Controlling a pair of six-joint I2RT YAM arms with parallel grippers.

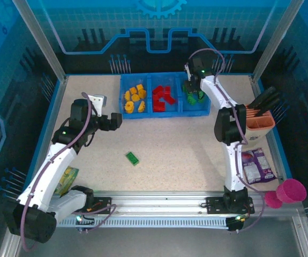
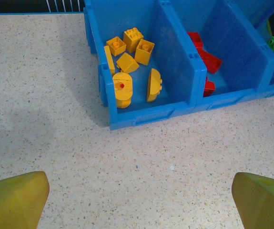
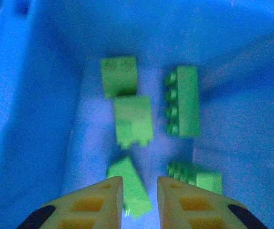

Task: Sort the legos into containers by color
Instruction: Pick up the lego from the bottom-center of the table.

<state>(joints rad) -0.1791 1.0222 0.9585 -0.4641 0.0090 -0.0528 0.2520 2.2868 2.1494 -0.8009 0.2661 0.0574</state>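
While poised above the speckled, stone-look table, spreads the left gripper as wide as it goes, blunt mustard-yellow fingers clasping nothing. Has the right gripper above the rightmost compartment of the glossy blue plastic tray, ribbed yellow tips pressed nearly together with a thin slit between; they do not pinch the tilted green brick beneath. Shows four more studded green legos on that smooth floor, yellow legos (cubes, a wedge, rounded pieces) in the left compartment, blocky red legos in the middle. Shows one flat green plate alone on the table, well apart from the tray.
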